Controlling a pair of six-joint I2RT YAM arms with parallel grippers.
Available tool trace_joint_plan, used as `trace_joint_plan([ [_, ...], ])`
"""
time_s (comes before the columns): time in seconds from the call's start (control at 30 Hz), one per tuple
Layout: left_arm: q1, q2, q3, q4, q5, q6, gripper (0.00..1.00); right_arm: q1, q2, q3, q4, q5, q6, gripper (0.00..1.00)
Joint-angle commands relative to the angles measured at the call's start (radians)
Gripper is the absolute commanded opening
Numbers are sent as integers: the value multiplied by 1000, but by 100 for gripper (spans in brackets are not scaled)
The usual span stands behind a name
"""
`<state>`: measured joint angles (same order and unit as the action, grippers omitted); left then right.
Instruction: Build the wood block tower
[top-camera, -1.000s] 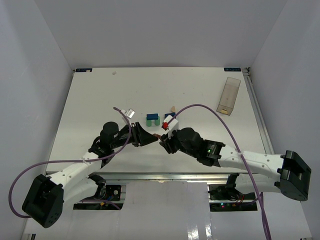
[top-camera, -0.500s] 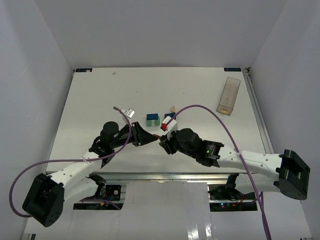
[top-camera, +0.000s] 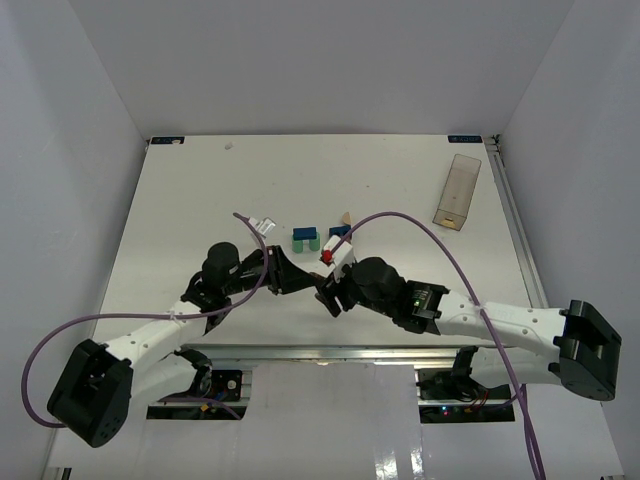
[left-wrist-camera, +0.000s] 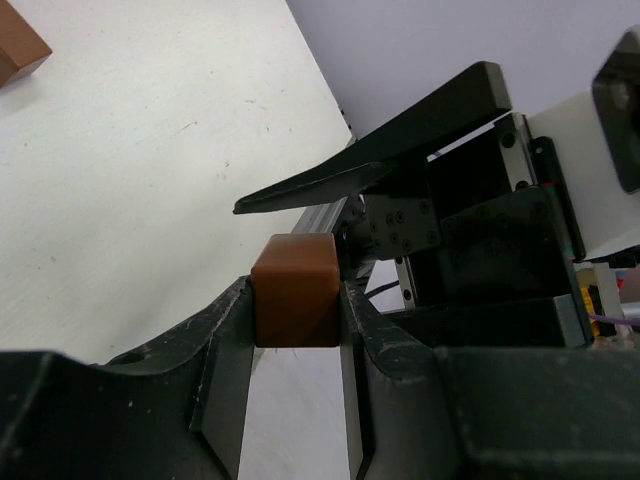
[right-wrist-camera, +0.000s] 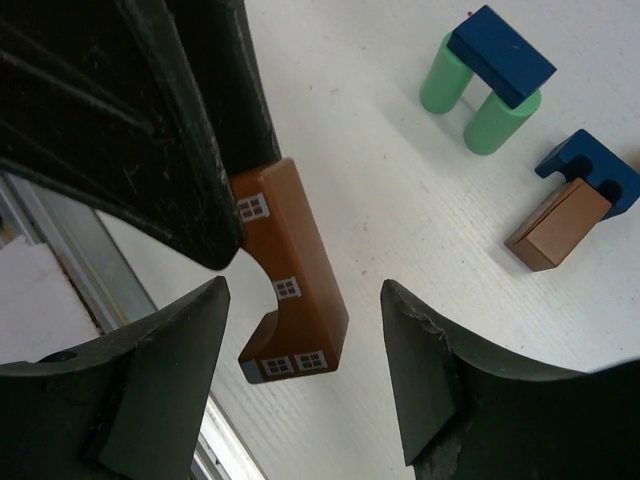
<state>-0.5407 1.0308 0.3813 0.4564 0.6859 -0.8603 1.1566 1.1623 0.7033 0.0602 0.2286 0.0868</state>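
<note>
In the left wrist view the brown arch (left-wrist-camera: 295, 303) sits clamped between my left gripper's (left-wrist-camera: 296, 318) two pads, held above the table. My right gripper (right-wrist-camera: 302, 300) stands open around the free end of the same arch (right-wrist-camera: 295, 270), both fingers apart from it. In the top view the two grippers meet near the table's front edge, left (top-camera: 293, 276) and right (top-camera: 322, 291). Farther back, two green cylinders (right-wrist-camera: 445, 85) stand side by side with a blue piece (right-wrist-camera: 497, 55) across them. Another blue piece (right-wrist-camera: 590, 170) rests against the brown brick (right-wrist-camera: 555, 230). A tan piece (top-camera: 345, 217) lies just behind.
A clear plastic box (top-camera: 458, 190) stands at the back right of the table. The table's metal front rail (top-camera: 320, 352) runs just below both grippers. Purple cables loop over both arms.
My right gripper has opened and let go of the brown arch, which now stays in my left gripper alone. Both grippers have shifted only slightly.
</note>
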Motion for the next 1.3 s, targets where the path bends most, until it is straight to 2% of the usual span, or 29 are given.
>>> trace_joint_plan([
  [0.0,-2,-66,23,22,31,87,0,-10,-78,45,-102,-127,-36,70],
  [0.23,-4,-69,-19,107,91,144,0,-64,-216,109,-283,-366,-82,70],
  [0.37,-2,-77,-64,176,123,154,0,-214,-257,146,-289,-603,-70,66],
  [0.43,-2,-92,-70,185,142,170,0,-307,-225,183,-289,-747,-43,62],
  [0.53,-5,-134,-78,177,134,210,0,-385,-148,225,-305,-929,-56,61],
  [0.63,-13,-173,-108,232,129,236,0,-411,-48,302,-355,-1076,-84,60],
  [0.8,-18,-182,-166,344,134,237,0,-413,50,311,-350,-1246,-137,60],
  [1.27,-18,-200,-185,425,153,229,0,-395,123,280,-313,-1219,-139,57],
])
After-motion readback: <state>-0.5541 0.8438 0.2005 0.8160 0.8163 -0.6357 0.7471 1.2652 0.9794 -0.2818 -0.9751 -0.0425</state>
